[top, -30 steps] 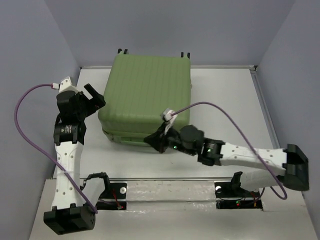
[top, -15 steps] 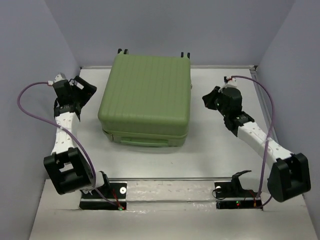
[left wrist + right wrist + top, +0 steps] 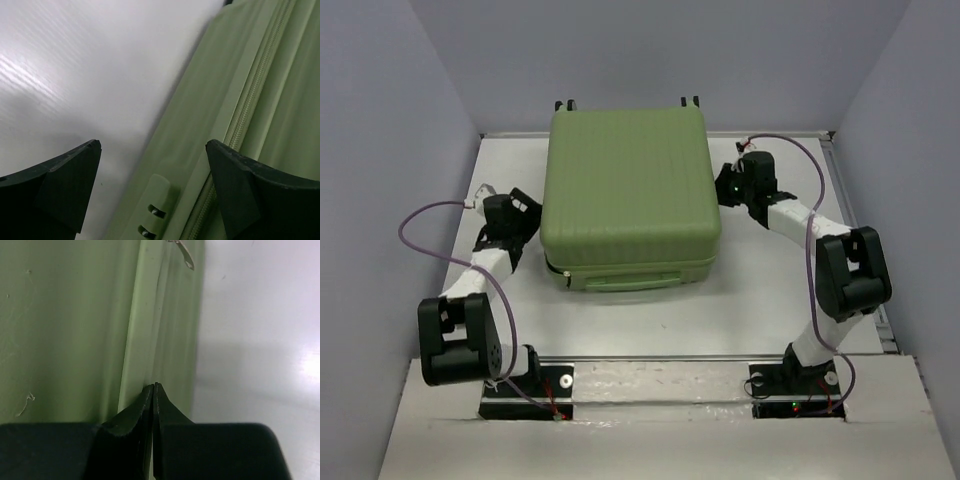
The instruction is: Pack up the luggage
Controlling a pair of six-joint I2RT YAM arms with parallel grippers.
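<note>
The luggage (image 3: 630, 190) is a light-green ribbed suitcase, closed and lying flat mid-table, with its wheels at the far end. My left gripper (image 3: 523, 226) is open beside its left side wall. In the left wrist view the gripper (image 3: 152, 146) frames the green wall (image 3: 200, 120), the zipper (image 3: 250, 100) and a small green stud (image 3: 156, 205), and holds nothing. My right gripper (image 3: 728, 188) is shut at the suitcase's right side. In the right wrist view its tips (image 3: 154, 386) rest against the green side seam (image 3: 145, 315), with nothing seen between them.
White table (image 3: 770, 290) with grey walls on three sides and a raised rim at the right (image 3: 845, 190). A zipper pull (image 3: 184, 254) hangs on the suitcase's right side. The suitcase's front handle (image 3: 630, 281) faces the arm bases.
The left arm has swung in from the table's side to the suitcase's left wall, and the right arm from the suitcase's front edge out and back in to its right wall. The suitcase has shifted a little right and squared up.
</note>
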